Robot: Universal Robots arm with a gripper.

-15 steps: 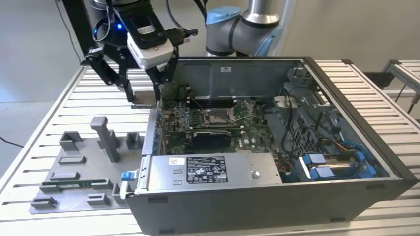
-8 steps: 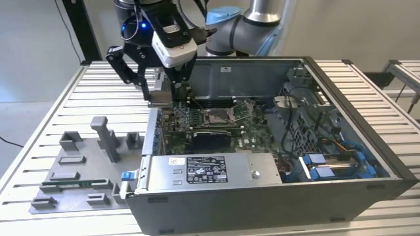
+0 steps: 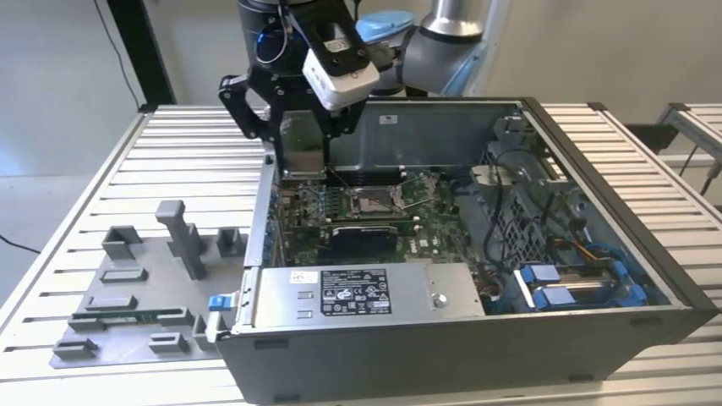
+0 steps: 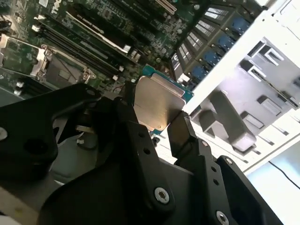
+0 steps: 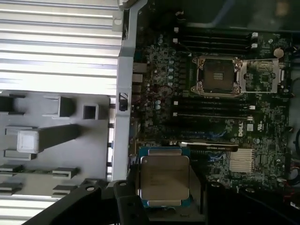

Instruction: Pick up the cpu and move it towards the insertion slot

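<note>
A: Where's the cpu [image 5: 164, 180]?
B: Clenched in the gripper [image 4: 154, 119], fingers on 2 opposite edges, silver top showing in both wrist views.
A: And the slot [image 3: 373, 200]?
B: The exterior view places it inside the case [image 3: 474, 347]. The gripper hangs at 11 o'clock from it, well apart.

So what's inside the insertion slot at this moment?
The insertion slot shows only its bare brownish centre, with its cover plate lying open beside it. No chip sits there: the cpu is clamped in the gripper. What lies beneath that centre is hidden.
</note>
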